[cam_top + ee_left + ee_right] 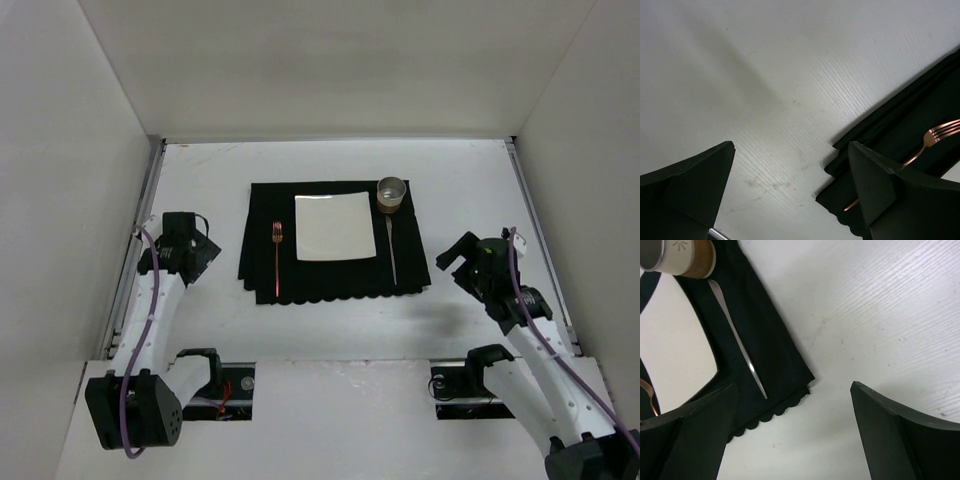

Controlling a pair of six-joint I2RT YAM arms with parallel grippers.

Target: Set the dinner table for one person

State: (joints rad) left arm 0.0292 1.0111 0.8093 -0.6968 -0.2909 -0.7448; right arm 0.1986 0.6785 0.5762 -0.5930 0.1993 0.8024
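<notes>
Since the black scallop-edged placemat (265, 215) already carries a square white plate (335, 226) at its middle, a copper fork (277, 255) to the left of it, a knife (391, 250) to the right and a small cup (391, 192) at the far right corner, you look to be at the closing step, with the place for one laid. Your left gripper (791, 147) hangs over bare tabletop just left of the placemat, its fingers spread wide with nothing between them. Your right gripper (793, 386) hovers off the placemat's near right corner, equally spread and empty. By my reading, the next move asks only that you draw both arms toward the near edge without brushing the cloth or nudging the cutlery. Your dinner table (470, 180) fills the floor of the enclosure ahead of the arm bases. It is flat, matte white and faintly grained with a few scuffs, with thin metal rails (150, 200) along its sides and white walls (300, 60) around it.
</notes>
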